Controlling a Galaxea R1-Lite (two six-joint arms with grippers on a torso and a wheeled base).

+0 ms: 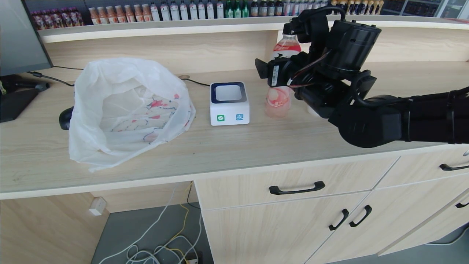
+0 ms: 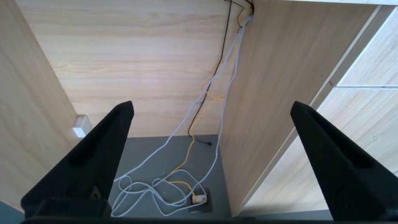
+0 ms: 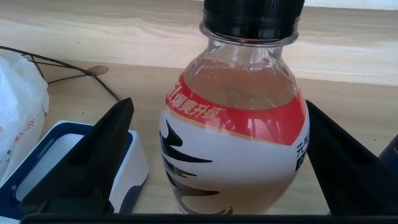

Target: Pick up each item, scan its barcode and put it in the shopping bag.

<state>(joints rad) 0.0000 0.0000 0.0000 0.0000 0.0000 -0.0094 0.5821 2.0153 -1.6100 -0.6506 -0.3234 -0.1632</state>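
Upright clear bottle [image 1: 279, 99] of pinkish drink, red-and-white label, black cap, stands between the right gripper [image 3: 217, 107]'s spread jaws. White scanner [image 1: 229, 103] sits just beside; crumpled white shopping bag [image 1: 128, 106] lies beyond the scanner.

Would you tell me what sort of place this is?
Most likely a shop checkout: rows of bottled drinks line the back shelf, and a white scanner box sits on the wooden counter beside an open shopping bag.

Shopping bag [image 1: 128, 110] left of scanner [image 1: 229, 103], bottle [image 1: 278, 104] right, on counter [image 1: 256, 143].
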